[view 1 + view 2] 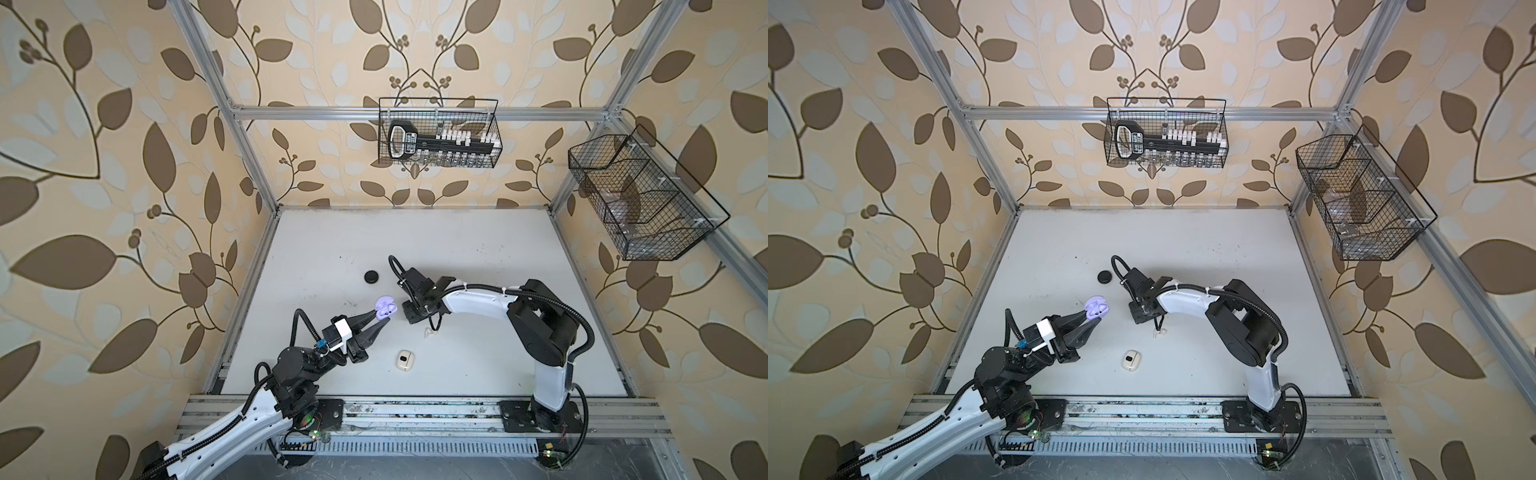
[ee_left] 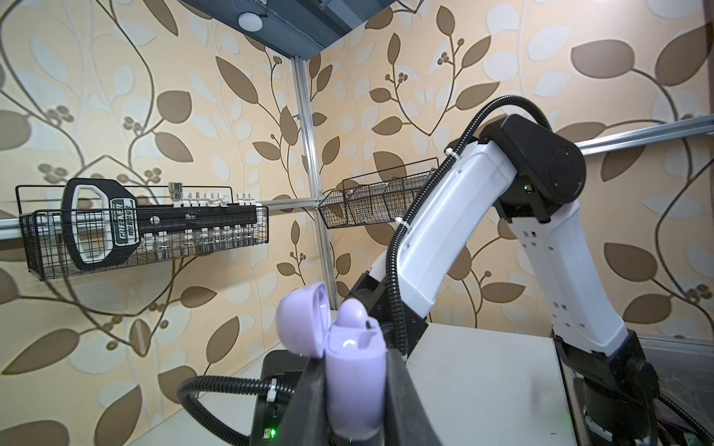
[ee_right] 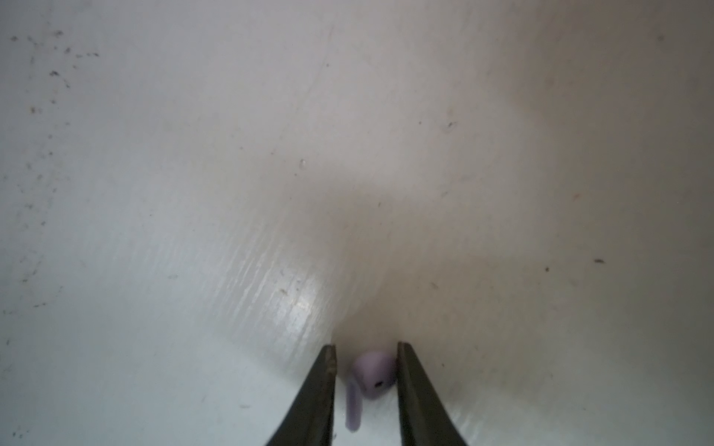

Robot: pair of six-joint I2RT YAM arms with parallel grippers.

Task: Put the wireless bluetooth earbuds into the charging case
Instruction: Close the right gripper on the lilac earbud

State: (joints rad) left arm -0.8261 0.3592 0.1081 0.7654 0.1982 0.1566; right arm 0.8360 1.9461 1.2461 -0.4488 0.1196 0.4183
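Note:
My left gripper (image 2: pixel 349 355) is shut on a lavender charging case (image 2: pixel 355 378), held off the table with its lid (image 2: pixel 303 320) swung open. One lavender earbud (image 2: pixel 349 312) sits in the case. Both top views show this case (image 1: pixel 385 307) (image 1: pixel 1096 306) at the left fingertips. My right gripper (image 3: pixel 365 347) points down at the white table just right of the case. A second lavender earbud (image 3: pixel 373 372) lies between its fingers, its head against one finger and a small gap at the other. The jaws are narrowly open.
A cream-white earbud (image 1: pixel 429 331) lies on the table below the right wrist (image 1: pixel 417 299). A cream-white case (image 1: pixel 403 359) sits nearer the front, and a black round case (image 1: pixel 372 276) further back. Two wire baskets (image 1: pixel 438 133) (image 1: pixel 640 199) hang on the frame.

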